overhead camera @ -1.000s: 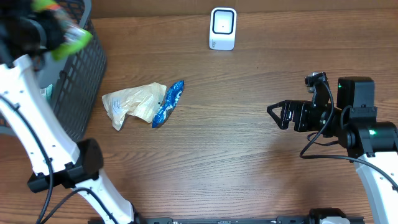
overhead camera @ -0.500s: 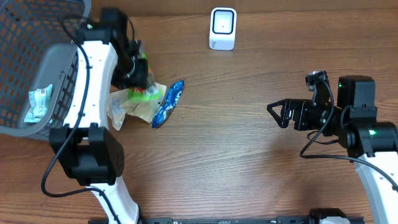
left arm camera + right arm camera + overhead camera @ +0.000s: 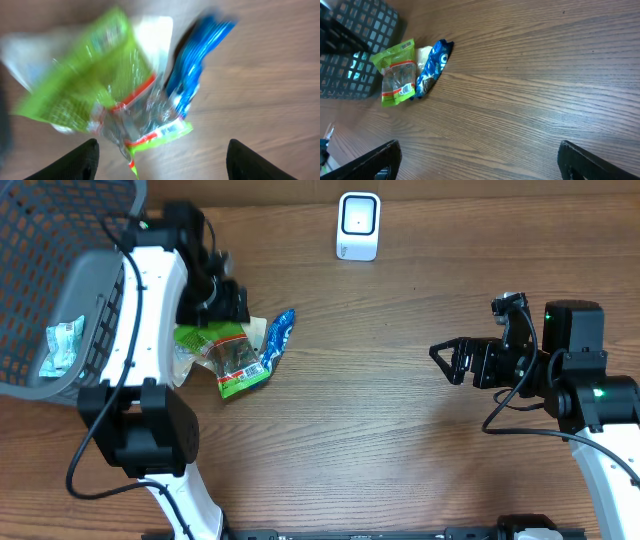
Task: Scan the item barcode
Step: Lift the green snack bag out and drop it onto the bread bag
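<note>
My left gripper (image 3: pixel 162 146) hangs with its fingers spread wide and nothing between them. Right below it lies the green packet (image 3: pixel 95 85), the item to scan, flat on the wooden table (image 3: pixel 380 450), blurred in the left wrist view. It is crinkly glossy film, lime green, with a clear window, red bands and a small white label at the end nearest me. I cannot read any printing on it, but that label bears the barcode.

Touching its right edge is a narrow blue packet (image 3: pixel 197 65), shiny film too, with round white letters too small for me to read. A cream plastic bag (image 3: pixel 256 329) lies partly under the green packet, showing at both sides.

To my left a grey mesh basket (image 3: pixel 60 220) stands at the table edge, my left arm crossing its rim; a small pale packet (image 3: pixel 62 345) lies inside.

Well apart across bare wood, my right gripper (image 3: pixel 442 365) hovers above the table, fingers held fully apart and empty.

Farthest, at the back edge, stands the white scanner (image 3: pixel 358 225), a rounded box with a dark-edged window, with nothing between it and the packets.
</note>
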